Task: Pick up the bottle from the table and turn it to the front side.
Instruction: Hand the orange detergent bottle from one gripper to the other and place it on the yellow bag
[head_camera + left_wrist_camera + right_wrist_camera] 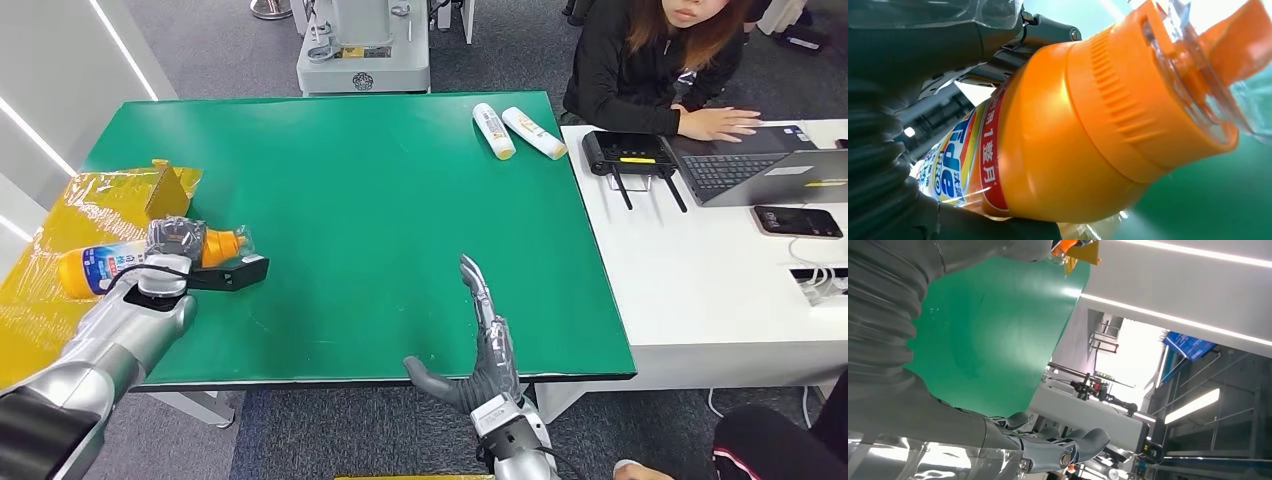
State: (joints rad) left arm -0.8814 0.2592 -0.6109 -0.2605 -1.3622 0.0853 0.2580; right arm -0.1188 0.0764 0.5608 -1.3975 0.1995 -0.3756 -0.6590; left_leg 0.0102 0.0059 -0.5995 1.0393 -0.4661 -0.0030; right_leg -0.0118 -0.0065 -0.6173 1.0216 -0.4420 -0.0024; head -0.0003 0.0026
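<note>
Left hand [170, 262] is gripping the orange-capped detergent bottle [110, 264] at the green table's [340, 200] 9 o'clock edge, turning step pending; right hand [478, 345], fingers spread and holding nothing, is idling at 6 o'clock.

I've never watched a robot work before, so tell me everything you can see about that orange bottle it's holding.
The orange bottle looks like glossy plastic, with a ribbed orange collar, a clear cap over an orange spout, and a blue, white, yellow and red label. It lies roughly on its side at the green table's left edge, cap pointing toward the table's middle, held in the left hand, whose fingers wrap around it.
</note>
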